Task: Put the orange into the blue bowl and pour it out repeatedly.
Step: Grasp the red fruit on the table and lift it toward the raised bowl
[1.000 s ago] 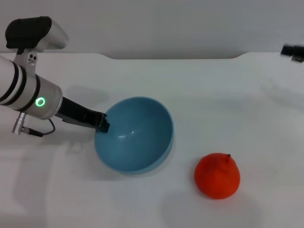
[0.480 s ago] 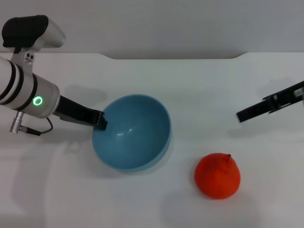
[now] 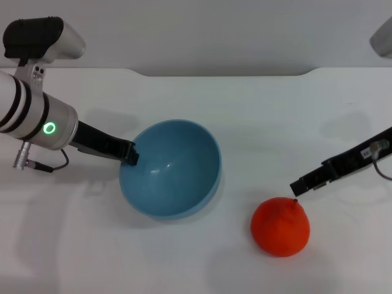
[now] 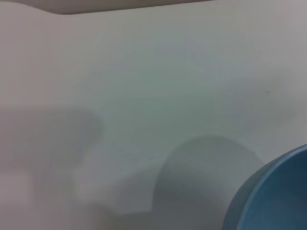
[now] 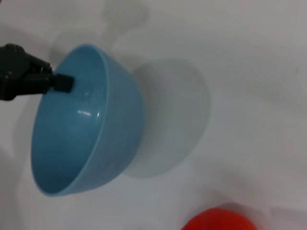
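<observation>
Left pincer [image 3: 130, 156] sits left of centre in the head view, its dark fingers clamped on the near-left rim of the blue bowl [image 3: 174, 174]. Behind it the thick silver and white forearm fills the upper left of the frame, with a green ring light glowing on its side. The right wrist view shows the same grip from the other side: a black fingertip [image 5: 62, 82] reaches over the rim into the bowl, so this pincer is closed on the bowl's edge.

Across the whole scene runs the white tabletop [image 3: 257, 110], with a pale wall behind its far edge along the top of the frame.

Next in size, the blue bowl lies just left of centre, tilted so its glossy inside faces the camera and to the left; nothing is in it. In the left wrist view only a curved slice of its blue wall [image 4: 273, 196] appears at the lower right (the rest is bare white surface and soft shadow).

At the right edge of the head view, the right pincer [image 3: 301, 185] comes in as a thin dark bar slanting down toward the centre, its tip just above the fruit. I cannot tell how far apart its fingers are.

Smallest, the orange [image 3: 280, 226] rests on the tabletop at lower right, well apart from the bowl, small dark stem up. The right wrist view catches only its top [image 5: 218, 221] at the bottom edge.
</observation>
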Available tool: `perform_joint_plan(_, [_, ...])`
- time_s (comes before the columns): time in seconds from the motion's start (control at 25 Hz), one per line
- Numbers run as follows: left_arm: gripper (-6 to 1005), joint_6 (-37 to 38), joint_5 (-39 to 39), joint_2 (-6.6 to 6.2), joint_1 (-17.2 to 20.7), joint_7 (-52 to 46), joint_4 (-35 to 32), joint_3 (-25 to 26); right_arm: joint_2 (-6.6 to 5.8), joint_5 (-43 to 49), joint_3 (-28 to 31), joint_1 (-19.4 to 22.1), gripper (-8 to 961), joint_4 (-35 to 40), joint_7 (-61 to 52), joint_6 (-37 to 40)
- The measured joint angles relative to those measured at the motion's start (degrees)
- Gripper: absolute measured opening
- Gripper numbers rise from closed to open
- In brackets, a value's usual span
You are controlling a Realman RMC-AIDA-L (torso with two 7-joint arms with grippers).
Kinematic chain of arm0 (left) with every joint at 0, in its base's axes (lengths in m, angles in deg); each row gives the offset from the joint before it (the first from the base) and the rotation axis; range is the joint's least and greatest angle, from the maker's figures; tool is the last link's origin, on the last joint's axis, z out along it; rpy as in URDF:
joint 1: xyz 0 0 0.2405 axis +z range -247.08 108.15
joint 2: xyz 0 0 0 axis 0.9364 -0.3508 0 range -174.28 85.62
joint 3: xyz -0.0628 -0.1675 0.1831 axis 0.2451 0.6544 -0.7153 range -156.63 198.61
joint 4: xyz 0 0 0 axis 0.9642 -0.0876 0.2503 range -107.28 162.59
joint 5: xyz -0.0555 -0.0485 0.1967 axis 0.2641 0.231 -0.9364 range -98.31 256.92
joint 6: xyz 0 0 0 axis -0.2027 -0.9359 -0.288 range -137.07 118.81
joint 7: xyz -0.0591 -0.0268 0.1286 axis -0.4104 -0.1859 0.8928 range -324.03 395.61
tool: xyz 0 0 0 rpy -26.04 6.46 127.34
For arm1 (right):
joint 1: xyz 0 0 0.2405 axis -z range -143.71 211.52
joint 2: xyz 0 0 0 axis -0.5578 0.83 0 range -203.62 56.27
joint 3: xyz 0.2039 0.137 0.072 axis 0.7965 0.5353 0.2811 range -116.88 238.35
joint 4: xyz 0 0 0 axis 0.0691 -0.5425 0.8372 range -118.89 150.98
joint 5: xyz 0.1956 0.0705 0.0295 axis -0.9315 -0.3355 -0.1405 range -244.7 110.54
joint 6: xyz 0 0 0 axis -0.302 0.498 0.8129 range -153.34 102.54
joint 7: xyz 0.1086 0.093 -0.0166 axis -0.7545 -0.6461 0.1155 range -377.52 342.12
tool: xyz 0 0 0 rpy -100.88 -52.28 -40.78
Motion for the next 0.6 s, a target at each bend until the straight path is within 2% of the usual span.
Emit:
perform_joint_plan(0.32, [-2,1.64,-5.33,0.19,-1.45,-0.34,-0.64,-0.48,0.14,-0.84,-1.80,-0.09,450,-4.80,0.27,-2.11])
perform_joint_plan(0.6, [-2,2.09,-5.62,0.24,-1.55,-0.37,-0.95,-0.63,0.20,-1.33,-6.40,-1.74,447,-10.79,0.36,-7.86])
